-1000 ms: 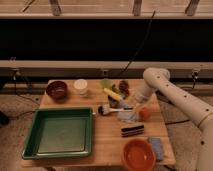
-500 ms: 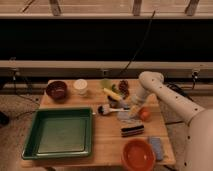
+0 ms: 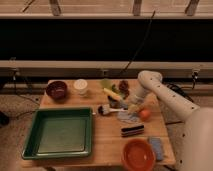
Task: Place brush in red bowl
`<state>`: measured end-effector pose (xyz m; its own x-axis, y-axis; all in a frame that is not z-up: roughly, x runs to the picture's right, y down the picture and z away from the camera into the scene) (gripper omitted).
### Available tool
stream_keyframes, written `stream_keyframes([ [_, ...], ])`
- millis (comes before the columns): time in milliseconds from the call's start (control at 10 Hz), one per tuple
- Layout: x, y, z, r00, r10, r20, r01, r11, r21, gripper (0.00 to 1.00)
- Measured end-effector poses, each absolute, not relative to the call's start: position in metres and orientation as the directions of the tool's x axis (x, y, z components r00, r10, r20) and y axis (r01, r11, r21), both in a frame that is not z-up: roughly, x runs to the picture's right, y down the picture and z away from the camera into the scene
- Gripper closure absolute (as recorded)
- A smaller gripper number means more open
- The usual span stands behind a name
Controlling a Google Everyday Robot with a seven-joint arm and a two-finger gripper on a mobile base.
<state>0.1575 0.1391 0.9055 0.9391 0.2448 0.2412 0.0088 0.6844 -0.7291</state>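
Observation:
The brush [image 3: 111, 109] lies flat near the middle of the wooden table [image 3: 107, 145], with its dark round head to the left and its pale handle pointing right. My gripper [image 3: 132, 107] is down at the right end of that handle, right above a grey-blue cloth [image 3: 127, 117]. The red bowl [image 3: 137, 154] sits at the table's front edge, to the right, well in front of the gripper. Nothing shows in the bowl.
A green tray [image 3: 60, 132] fills the front left. At the back stand a maroon bowl [image 3: 56, 90], a white cup [image 3: 80, 86] and a yellow object [image 3: 112, 94]. An orange ball [image 3: 145, 114] and a dark block brush [image 3: 132, 130] lie between gripper and bowl, and a blue sponge just right of the bowl.
The arm has swung in and lowered, bringing the gripper down onto the right end of the brush handle. The brush and the other things have not moved.

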Motion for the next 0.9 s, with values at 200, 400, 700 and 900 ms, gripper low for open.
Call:
stream_keyframes([
  [200, 0.159, 0.136, 0.899, 0.934, 0.251, 0.253, 0.012, 0.687, -0.727, 0.91],
  [400, 0.163, 0.129, 0.889, 0.929, 0.256, 0.266, 0.014, 0.696, -0.718, 1.0],
  [700, 0.168, 0.103, 0.859, 0.922, 0.253, 0.292, 0.021, 0.722, -0.691, 1.0],
  [900, 0.17, 0.089, 0.845, 0.918, 0.246, 0.31, 0.031, 0.736, -0.676, 1.0],
])
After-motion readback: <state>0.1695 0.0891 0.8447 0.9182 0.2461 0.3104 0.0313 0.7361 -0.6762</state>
